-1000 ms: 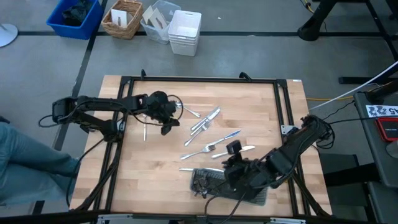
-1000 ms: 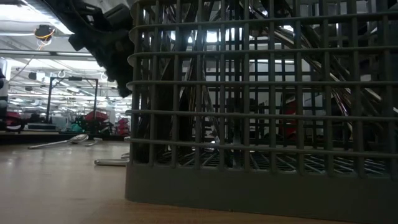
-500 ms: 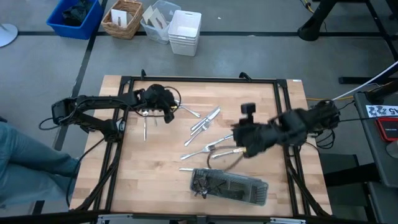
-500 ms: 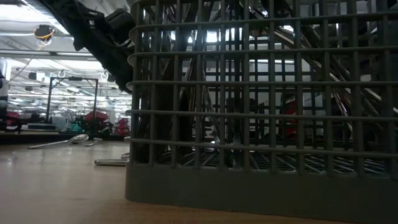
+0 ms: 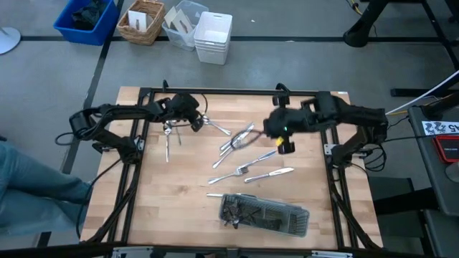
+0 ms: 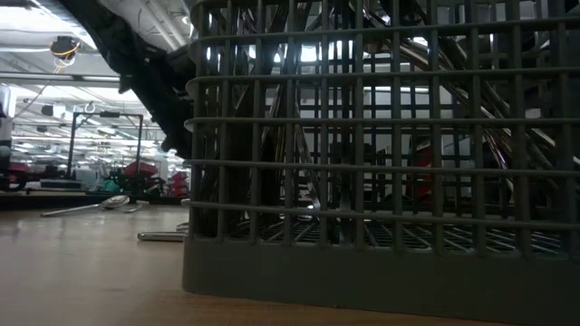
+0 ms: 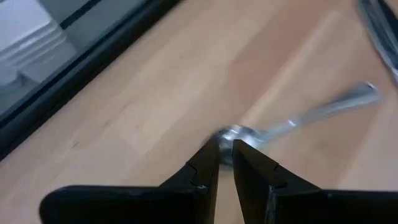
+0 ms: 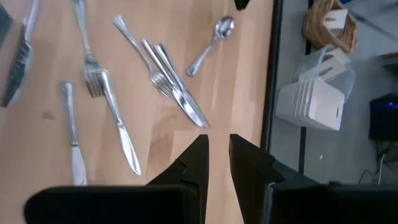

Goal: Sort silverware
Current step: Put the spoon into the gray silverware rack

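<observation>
Several pieces of silverware (image 5: 244, 154) lie loose on the wooden surface (image 5: 179, 208), forks and knives scattered near its middle, while the grey mesh tray (image 5: 269, 213) at the near edge already holds a dark cluster of pieces at one end; the sorting looks to me well begun but far from finished; my left hand (image 7: 225, 163) is low over the far left part of the surface, its fingers nearly together and pointed at the bowl of a spoon (image 7: 298, 119) lying flat on the wood, yet whether they are pinching the bowl or only hovering just before it I cannot tell; my right hand (image 8: 216, 155) hangs above the far middle of the surface, its fingers close together with a narrow gap and nothing between them, looking down on a fork, knives and a small spoon (image 8: 211, 41) spread out below; I judge this the fetching step for both arms; next, my right hand needs to spread its fingers, choose one piece lying clear of its neighbours, drop onto its handle and carry it to the tray.
</observation>
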